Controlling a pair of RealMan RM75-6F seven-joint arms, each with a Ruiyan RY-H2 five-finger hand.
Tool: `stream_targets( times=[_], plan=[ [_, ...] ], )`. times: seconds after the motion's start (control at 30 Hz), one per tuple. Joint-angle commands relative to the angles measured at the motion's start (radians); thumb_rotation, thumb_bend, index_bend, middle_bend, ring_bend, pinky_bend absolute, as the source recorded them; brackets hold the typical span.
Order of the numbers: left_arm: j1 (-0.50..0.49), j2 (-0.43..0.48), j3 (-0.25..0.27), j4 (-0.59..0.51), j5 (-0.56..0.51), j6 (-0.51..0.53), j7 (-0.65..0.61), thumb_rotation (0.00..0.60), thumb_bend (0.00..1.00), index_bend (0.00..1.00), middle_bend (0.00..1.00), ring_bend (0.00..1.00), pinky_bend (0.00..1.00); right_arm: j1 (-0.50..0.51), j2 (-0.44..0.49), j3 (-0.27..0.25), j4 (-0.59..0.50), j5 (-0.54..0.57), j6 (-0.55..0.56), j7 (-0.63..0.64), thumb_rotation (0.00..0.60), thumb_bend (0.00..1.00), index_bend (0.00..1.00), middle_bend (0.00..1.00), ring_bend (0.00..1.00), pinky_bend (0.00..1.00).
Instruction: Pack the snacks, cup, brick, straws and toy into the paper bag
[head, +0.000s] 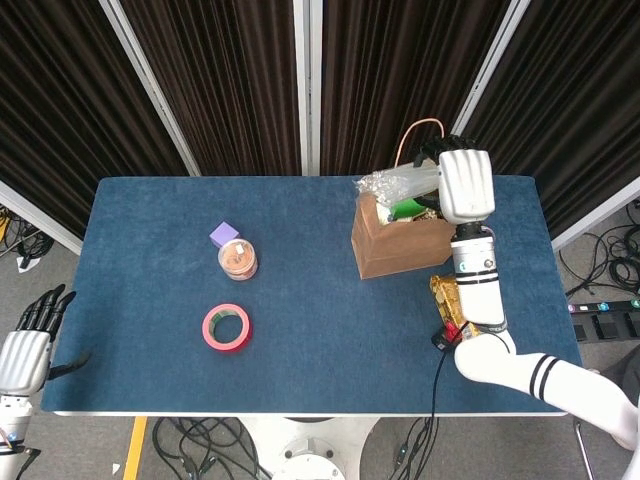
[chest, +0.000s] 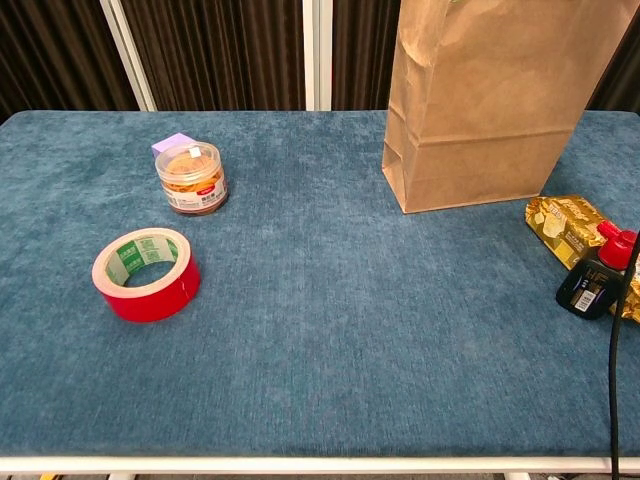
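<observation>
The bundle of straws (head: 400, 182) lies across the open mouth of the paper bag (head: 395, 245), its long axis running roughly side to side: the clear-wrapped end pokes out past the bag's left rim, while the other end disappears under the right hand (head: 465, 185). That hand hangs palm-down over the right side of the bag's opening, directly above the end of the bundle. From the head view I cannot tell whether its fingers are closed on the straws or merely resting over them; they are hidden beneath the back of the hand. The chest view shows only the bag's front wall (chest: 480, 110), so it is no help.

To my eye the straws are not yet inside: they sit near level on the rim, so they would have to tip end-down to drop in. Something green shows inside the bag beside them.

Further out, the gold snack packet (head: 455, 310) and a small dark bottle with a red cap (chest: 598, 275) lie just right of the bag, close under the right forearm. The snack jar (head: 238, 260) and purple brick (head: 224, 235) stand touching, well to the left, with a red tape roll (head: 227, 328) nearer the front. The left hand (head: 25, 345) waits off the table's left edge, fingers apart and holding nothing, far from everything; the right hand is clearly the nearer one.
</observation>
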Motion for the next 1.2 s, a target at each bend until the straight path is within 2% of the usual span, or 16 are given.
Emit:
stream_targets(
  times=[0.03, 0.77, 1.2],
  plan=[
    [-0.001, -0.001, 0.0, -0.001, 0.0, -0.001, 0.0, 0.6, 0.18, 0.13, 0.11, 0.01, 0.14, -0.012, 0.007, -0.004, -0.015, 0.015, 0.01, -0.021, 0.6, 0.2, 0.7, 0.53, 0.39, 0.42],
    [0.002, 0.001, 0.004, 0.011, 0.0, -0.003, -0.009, 0.6, 0.18, 0.13, 0.11, 0.01, 0.14, 0.005, -0.134, 0.0, 0.102, 0.082, 0.005, 0.009, 0.6, 0.2, 0.69, 0.53, 0.39, 0.43],
    [0.0, 0.002, 0.005, 0.008, 0.002, -0.007, -0.005, 0.6, 0.18, 0.13, 0.11, 0.01, 0.14, 0.016, -0.182, 0.041, 0.113, 0.114, 0.005, 0.051, 0.6, 0.2, 0.69, 0.53, 0.39, 0.42]
  ],
)
